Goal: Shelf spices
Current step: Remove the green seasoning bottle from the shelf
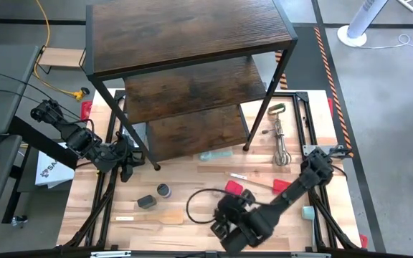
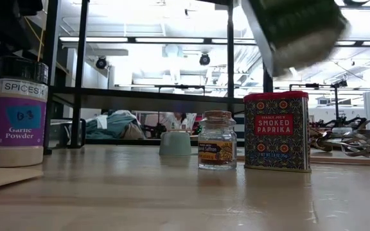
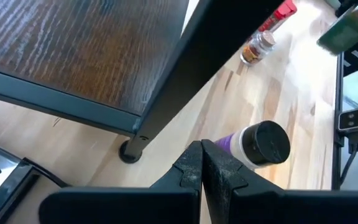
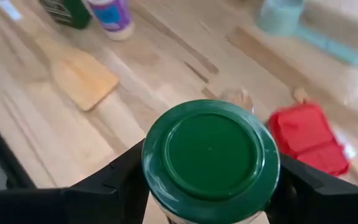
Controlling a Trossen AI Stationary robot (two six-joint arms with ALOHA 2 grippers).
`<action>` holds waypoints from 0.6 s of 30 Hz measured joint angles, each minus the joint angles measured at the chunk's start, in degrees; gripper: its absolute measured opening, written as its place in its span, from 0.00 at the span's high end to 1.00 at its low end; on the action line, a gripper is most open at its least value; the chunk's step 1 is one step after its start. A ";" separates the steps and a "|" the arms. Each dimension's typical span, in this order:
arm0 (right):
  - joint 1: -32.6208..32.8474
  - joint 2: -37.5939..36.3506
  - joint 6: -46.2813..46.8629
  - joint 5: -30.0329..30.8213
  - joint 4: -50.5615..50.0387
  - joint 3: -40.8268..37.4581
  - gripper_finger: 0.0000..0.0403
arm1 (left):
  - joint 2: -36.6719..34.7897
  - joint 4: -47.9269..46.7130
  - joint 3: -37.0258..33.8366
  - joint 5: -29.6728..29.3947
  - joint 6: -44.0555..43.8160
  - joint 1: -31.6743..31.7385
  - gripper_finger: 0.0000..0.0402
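Observation:
The shelf of dark brown boards in a black frame stands at the table's far side. My right gripper is over the near middle of the table, shut on the green-lidded spice jar. In the low view that jar hangs tilted in the air. On the table stand the dark-lidded garlic powder jar, the red paprika tin and the tiny pale jar. A dark jar lies beside the garlic powder jar. My left gripper is shut, empty, by the shelf's front left leg. My right gripper holds the green-lidded jar by its body just below the lid, pinched between the two fingers, one on each side. The jar's lid faces the wrist camera. The jar is lifted clear of the table and tilted.
A wooden spatula lies near the table's near edge. A wire whisk lies at the right, and a red piece nearer the middle. A pale teal cup stands on the table. A cable loops by the right gripper.

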 joint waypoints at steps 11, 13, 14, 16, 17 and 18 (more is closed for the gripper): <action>-3.18 0.07 -5.80 4.35 30.93 -18.40 0.43 | -0.33 2.72 0.00 -3.24 -6.56 0.01 1.00; -4.08 0.08 -11.29 4.02 37.23 -20.33 0.43 | -0.34 3.94 0.00 -3.03 -7.12 0.02 1.00; -4.50 0.08 -13.51 3.26 39.26 -20.91 0.41 | -0.33 4.38 0.00 -3.01 -7.49 0.00 1.00; -5.10 0.08 -16.99 1.70 39.82 -21.20 0.35 | -0.37 5.00 0.00 -2.90 -8.31 0.02 1.00; -5.36 0.08 -18.60 1.52 39.85 -21.21 0.33 | -0.35 5.57 0.00 -2.68 -8.51 0.02 1.00; -5.62 0.08 -20.32 1.34 39.95 -21.21 0.30 | -0.35 6.21 0.00 -2.00 -8.33 0.02 1.00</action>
